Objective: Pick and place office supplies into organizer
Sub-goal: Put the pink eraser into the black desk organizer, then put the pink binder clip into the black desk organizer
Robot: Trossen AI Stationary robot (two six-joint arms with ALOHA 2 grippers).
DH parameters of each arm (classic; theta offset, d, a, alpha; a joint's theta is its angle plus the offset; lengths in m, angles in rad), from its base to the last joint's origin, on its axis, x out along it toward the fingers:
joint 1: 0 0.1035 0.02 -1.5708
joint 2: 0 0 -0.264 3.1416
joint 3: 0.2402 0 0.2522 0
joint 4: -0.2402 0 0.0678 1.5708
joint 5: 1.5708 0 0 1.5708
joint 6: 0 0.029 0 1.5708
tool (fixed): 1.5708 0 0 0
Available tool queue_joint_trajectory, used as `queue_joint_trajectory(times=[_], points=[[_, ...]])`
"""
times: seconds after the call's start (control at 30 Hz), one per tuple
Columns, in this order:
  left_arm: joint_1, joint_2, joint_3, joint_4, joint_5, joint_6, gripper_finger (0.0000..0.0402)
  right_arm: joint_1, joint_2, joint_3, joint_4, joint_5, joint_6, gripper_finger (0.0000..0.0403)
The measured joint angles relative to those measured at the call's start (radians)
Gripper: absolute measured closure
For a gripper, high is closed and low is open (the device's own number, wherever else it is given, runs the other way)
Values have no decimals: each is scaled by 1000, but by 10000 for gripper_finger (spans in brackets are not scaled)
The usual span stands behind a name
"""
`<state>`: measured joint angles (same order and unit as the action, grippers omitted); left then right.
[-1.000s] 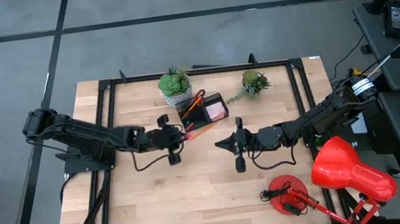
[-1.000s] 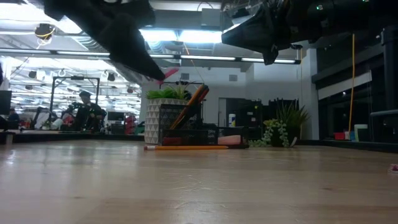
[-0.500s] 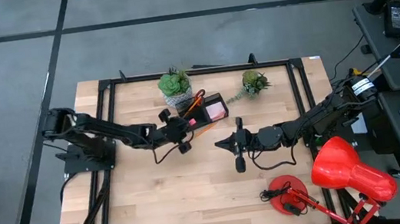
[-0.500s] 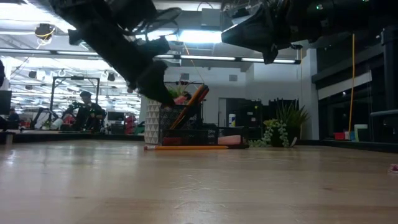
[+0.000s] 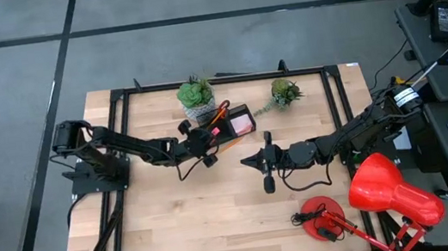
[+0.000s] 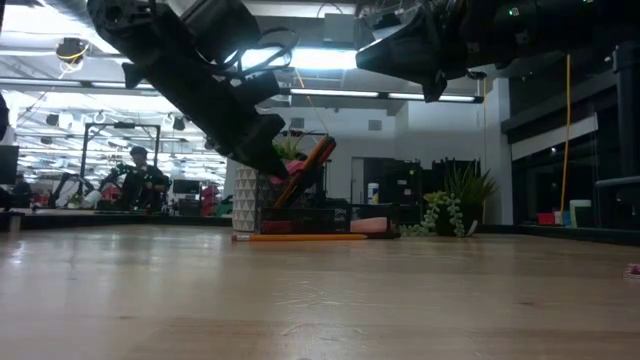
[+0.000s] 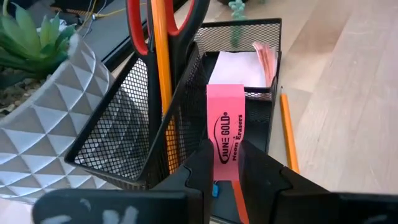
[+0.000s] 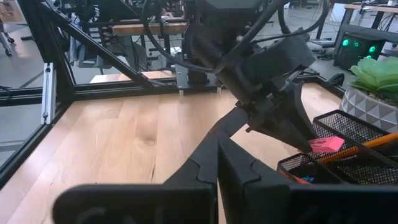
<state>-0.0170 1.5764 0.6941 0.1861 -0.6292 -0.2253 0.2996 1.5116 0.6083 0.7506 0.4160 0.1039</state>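
My left gripper (image 7: 227, 169) is shut on a pink eraser (image 7: 225, 127) right at the near-left side of the black mesh organizer (image 7: 124, 134). In the high view it sits at the organizer's (image 5: 230, 123) left side. Red-handled scissors (image 7: 140, 25) and an orange pencil (image 7: 163, 68) stand in the tall compartment. A pink-edged note pad (image 7: 242, 65) lies in the far one. A second orange pencil (image 7: 287, 130) lies on the table beside the organizer. My right gripper (image 5: 246, 161) hangs shut over mid-table, holding nothing. My left gripper pinches the eraser's near end (image 7: 225, 168) between its two fingers (image 7: 198, 167). The fingers slant down from the table's left. The rest of the eraser sticks out past the fingertips toward the organizer, printed face showing, clear of the table.
Two potted plants (image 5: 196, 96) (image 5: 286, 93) stand at the far edge on either side of the organizer. A red desk lamp (image 5: 393, 190) with its round base (image 5: 318, 217) stands at the near right. Bare wood lies in front of both arms.
My left gripper has gone toward the table's far edge and down to the organizer, tipping its fingers downward. The pink eraser has stayed pinched in it. My right arm has kept still.
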Motion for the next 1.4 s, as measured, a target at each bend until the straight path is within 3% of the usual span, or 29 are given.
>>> queue_joint_trajectory(times=[0.53, 0.8, 1.13, 1.4], points=[[57, 128, 0, 43, 38, -27, 345, 0, 0, 0, 6, 0, 0, 398], [66, 133, 0, 51, 88, -19, 344, 0, 0, 0, 6, 0, -2, 398], [66, 131, 0, 79, 96, 25, 291, 0, 0, 0, 7, 0, -2, 398], [49, 99, 63, 92, 91, 162, 268, 0, 0, 0, 3, 0, -2, 398]])
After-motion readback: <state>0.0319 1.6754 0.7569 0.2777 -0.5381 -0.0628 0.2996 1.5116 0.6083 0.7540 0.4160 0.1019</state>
